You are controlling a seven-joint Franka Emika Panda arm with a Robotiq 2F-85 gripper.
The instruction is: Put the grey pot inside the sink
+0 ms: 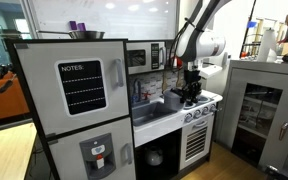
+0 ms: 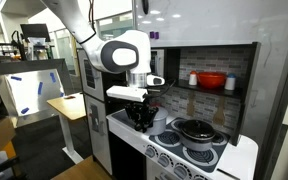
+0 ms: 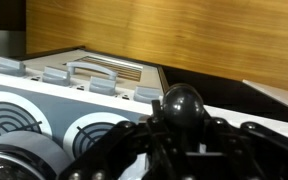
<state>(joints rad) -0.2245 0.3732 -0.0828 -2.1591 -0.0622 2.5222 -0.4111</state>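
A grey lidded pot (image 2: 196, 130) stands on the toy stove's back burner; its silver edge shows at the lower left of the wrist view (image 3: 22, 160). The sink (image 1: 149, 112) lies left of the stove in the white counter. My gripper (image 2: 142, 116) hangs low over the counter between the sink and the pot, also seen in an exterior view (image 1: 189, 94). In the wrist view its fingers (image 3: 181, 125) close around a round black knob (image 3: 181, 103) on a dark thing. What lies under the knob is hidden.
White burners (image 3: 96, 135) and the stove's grey dials (image 3: 54, 75) lie in front of the gripper. A shelf with a red bowl (image 2: 211, 80) sits behind the stove. A toy fridge (image 1: 79, 100) stands beside the sink, and a microwave (image 1: 142, 57) hangs above it.
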